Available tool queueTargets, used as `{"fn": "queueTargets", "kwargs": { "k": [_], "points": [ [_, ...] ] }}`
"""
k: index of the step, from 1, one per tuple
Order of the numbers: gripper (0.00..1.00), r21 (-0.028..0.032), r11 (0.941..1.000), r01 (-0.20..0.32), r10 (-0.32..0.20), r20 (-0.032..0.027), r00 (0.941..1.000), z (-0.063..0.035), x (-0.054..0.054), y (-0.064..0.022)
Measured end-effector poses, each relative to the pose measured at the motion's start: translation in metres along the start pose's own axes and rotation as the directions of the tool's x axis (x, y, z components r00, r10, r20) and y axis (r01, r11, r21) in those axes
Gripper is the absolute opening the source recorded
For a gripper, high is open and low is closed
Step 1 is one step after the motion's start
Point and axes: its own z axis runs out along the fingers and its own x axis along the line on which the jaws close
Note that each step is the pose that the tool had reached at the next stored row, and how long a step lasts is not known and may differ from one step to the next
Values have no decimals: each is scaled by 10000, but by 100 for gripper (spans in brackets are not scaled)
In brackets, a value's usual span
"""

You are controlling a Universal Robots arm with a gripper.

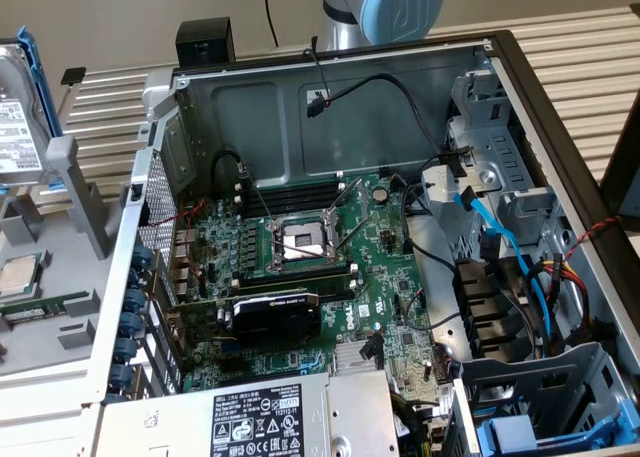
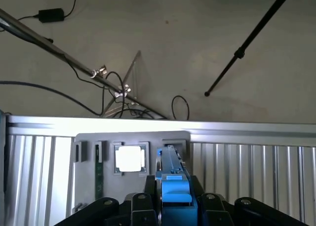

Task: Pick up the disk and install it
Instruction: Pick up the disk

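Observation:
The disk [image 1: 18, 107] stands on edge at the exterior view's far left, a silver drive with a white label in a bright blue carrier, beside the grey posts of a holder tray [image 1: 70, 167]. In the wrist view I look along the disk's [image 2: 170, 169] blue edge. My gripper [image 2: 173, 199] has a black finger [image 2: 149, 199] tight against each side of the carrier, shut on it. The disk sits over a slot of the grey tray [image 2: 84, 139]. The open computer case [image 1: 330, 107] lies to the exterior view's right of the disk.
A small square CPU chip [image 1: 20, 274] [image 2: 130, 158] and a green memory stick [image 2: 98, 171] lie in the tray. Another blue carrier [image 1: 525, 435] sits in the case's drive cage. Motherboard [image 1: 300, 247], cables [image 1: 500, 237] and power supply [image 1: 260, 417] fill the case. The arm's blue joint [image 1: 395, 5] rises behind.

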Motion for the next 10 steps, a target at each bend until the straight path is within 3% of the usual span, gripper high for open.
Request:
{"fn": "queueTargets", "kwargs": {
  "k": [6,10],
  "points": [
    [37,28,10000,-17,17,-123,9999,-154,-4,18],
    [37,64,10000,-25,26,-168,9999,-263,-9,30]
  ]
}}
